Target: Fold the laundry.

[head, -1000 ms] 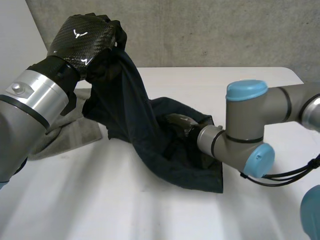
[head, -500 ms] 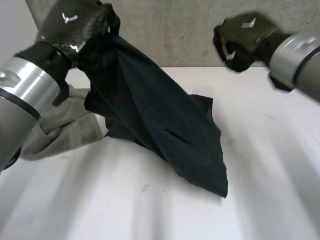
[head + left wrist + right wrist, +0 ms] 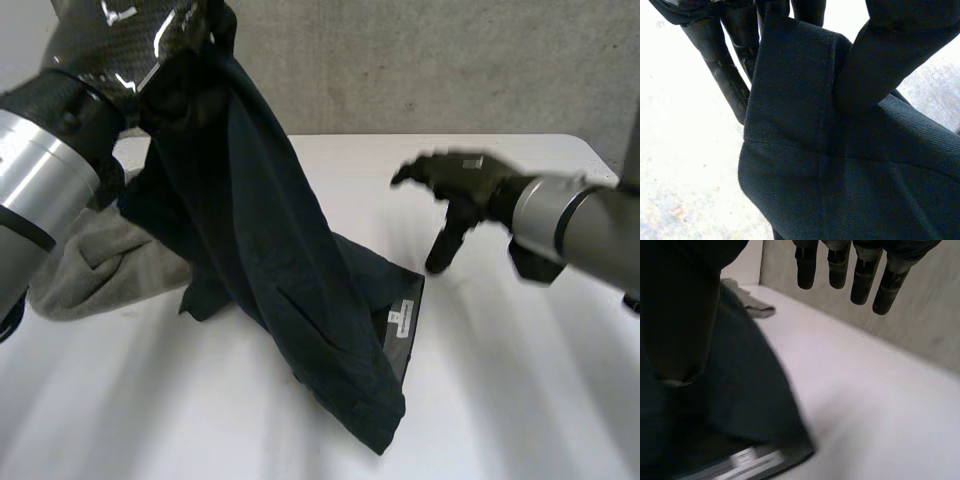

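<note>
Spanning both arms' reach, the white surface (image 3: 520, 400) carried the laundry. A dark navy woven garment (image 3: 270, 250) hung from the left hand (image 3: 120, 40), which was raised high at the robot's left. The garment's lower part trailed diagonally onto the surface and ended in a crumpled corner. In the left wrist view, a seamed hem of the garment (image 3: 790, 100) was pinched between the thumb and the fingers (image 3: 722, 70).

Assessment: the fabric is soft, limp and of moderate weight. Its twill weave should give fair grip, and it is not fragile. It would not keep its shape unsupported.

A crumpled grey cloth (image 3: 110, 260) lay on the surface behind the hanging garment. The right hand (image 3: 460, 185) hovered above the surface near the garment's lying edge, its fingers (image 3: 839, 270) straight and holding nothing. A small white label (image 3: 398, 320) showed at that edge.

Recommendation: take the second hold on this hemmed edge beside the label, so that the garment can be drawn flat.
</note>
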Controlling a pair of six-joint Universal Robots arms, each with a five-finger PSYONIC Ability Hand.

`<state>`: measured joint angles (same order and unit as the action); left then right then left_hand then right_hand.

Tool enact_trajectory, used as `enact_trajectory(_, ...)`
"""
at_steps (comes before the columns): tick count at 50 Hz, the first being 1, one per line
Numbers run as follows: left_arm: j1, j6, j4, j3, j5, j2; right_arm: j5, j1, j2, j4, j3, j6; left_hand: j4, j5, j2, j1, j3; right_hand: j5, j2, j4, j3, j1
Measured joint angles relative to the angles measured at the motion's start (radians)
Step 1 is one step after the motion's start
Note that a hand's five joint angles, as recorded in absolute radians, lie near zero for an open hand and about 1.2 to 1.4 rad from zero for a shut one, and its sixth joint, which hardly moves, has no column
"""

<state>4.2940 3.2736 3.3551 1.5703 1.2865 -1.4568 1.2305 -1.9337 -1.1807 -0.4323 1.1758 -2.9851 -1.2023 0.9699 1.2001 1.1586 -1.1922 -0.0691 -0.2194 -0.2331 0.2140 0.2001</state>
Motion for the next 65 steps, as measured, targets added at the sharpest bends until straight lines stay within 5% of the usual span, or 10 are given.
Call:
enact_trajectory(16,0.000,0.003,0.005,0.047,-0.001,-0.054,-0.063,0.000,-0.058,0.227,0.432,-0.312,0.000,0.000,0.000,0.000,0.000,0.000,0.000,0.000,0.000,0.000)
enact_trajectory(30,0.002,0.005,0.012,-0.006,0.005,-0.211,-0.073,-0.032,-0.178,0.298,0.583,-0.323,0.000,0.000,0.000,0.000,0.000,0.000,0.000,0.000,0.000,0.000)
enact_trajectory(43,0.008,0.005,0.012,-0.149,0.087,-0.411,-0.036,-0.202,-0.077,0.338,0.569,-0.310,0.000,0.000,0.000,0.000,0.000,0.000,0.000,0.000,0.000,0.000)
enact_trajectory(46,0.010,0.006,0.011,-0.167,0.105,-0.436,-0.001,-0.230,-0.046,0.366,0.558,-0.308,0.000,0.000,0.000,0.000,0.000,-0.054,-0.071,-0.055,0.068,0.055)
enact_trajectory(49,0.012,0.005,0.009,-0.176,0.114,-0.454,0.052,-0.253,-0.006,0.403,0.538,-0.302,0.002,0.000,-0.002,0.000,0.001,-0.329,-0.399,-0.363,0.386,0.300)
enact_trajectory(51,0.012,0.005,0.006,-0.174,0.116,-0.459,0.092,-0.263,0.022,0.428,0.520,-0.292,0.255,-0.201,-0.264,-0.248,0.253,-0.705,-0.778,-0.756,0.771,0.605)
enact_trajectory(54,0.012,0.003,0.002,-0.166,0.115,-0.455,0.129,-0.269,0.048,0.454,0.492,-0.272,0.556,-0.500,-0.551,-0.551,0.538,-0.906,-0.954,-0.941,0.955,0.774)
enact_trajectory(65,0.072,0.002,-0.043,-0.056,0.098,-0.288,0.157,-0.255,0.055,0.473,0.380,-0.123,0.827,-0.778,-0.815,-0.761,0.811,-0.928,-0.955,-0.954,0.968,0.803)
